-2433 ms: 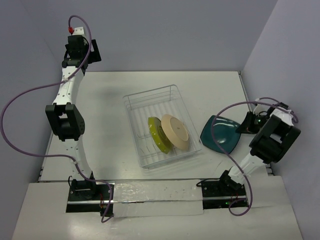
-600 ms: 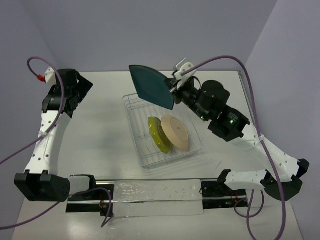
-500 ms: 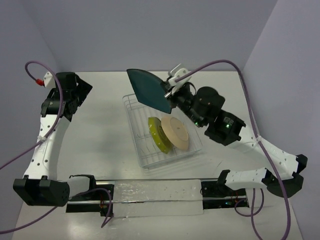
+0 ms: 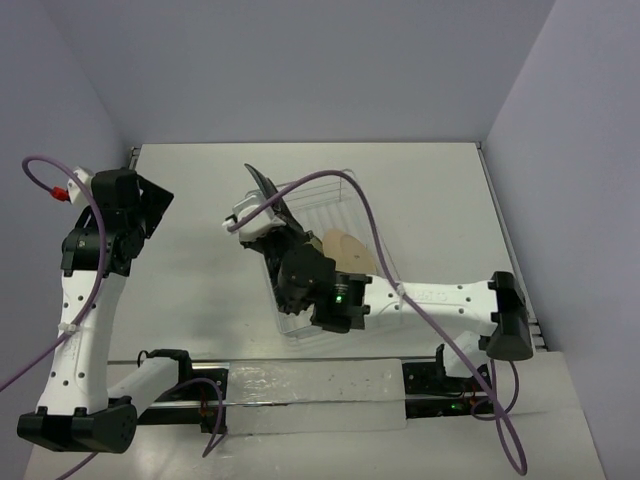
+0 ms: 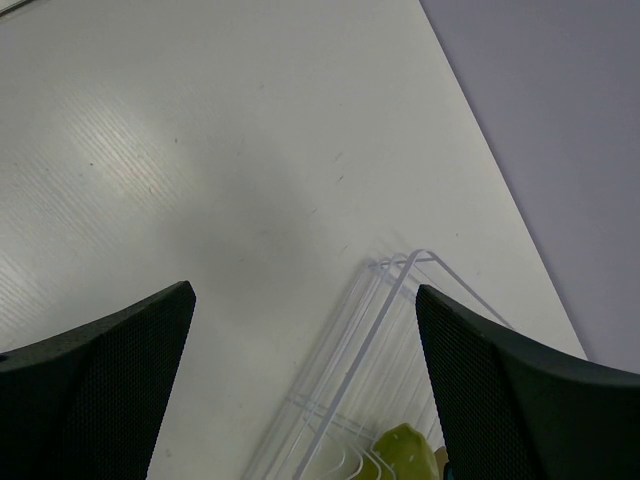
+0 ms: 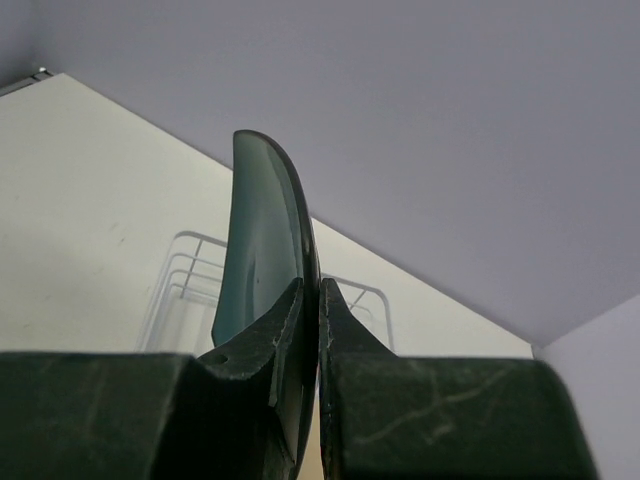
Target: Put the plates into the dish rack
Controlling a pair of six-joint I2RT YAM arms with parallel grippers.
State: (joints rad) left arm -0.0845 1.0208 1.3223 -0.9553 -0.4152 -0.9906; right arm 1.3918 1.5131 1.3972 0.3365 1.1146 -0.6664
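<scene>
Above the far left end of the rectangular white wire dish rack (image 4: 325,205), the dark teal square plate (image 6: 262,230) is held on edge, nearly upright. Its rim is clamped between the two black fingers of the right gripper (image 6: 310,292), which are pressed tight against both faces. Whether the plate's lower edge touches the wires cannot be told.

Inside the rack, the beige round plate (image 4: 345,252) is seen leaning on edge near the middle, partly hidden behind the right arm. A small part of the yellow-green scalloped plate (image 5: 405,450) is visible among the wires in the left wrist view.

The left gripper (image 5: 300,295) is held above the white table (image 4: 430,190), left of the rack, with its jaws spread wide apart and nothing between them. A purple cable (image 4: 372,232) is looped over the rack.
</scene>
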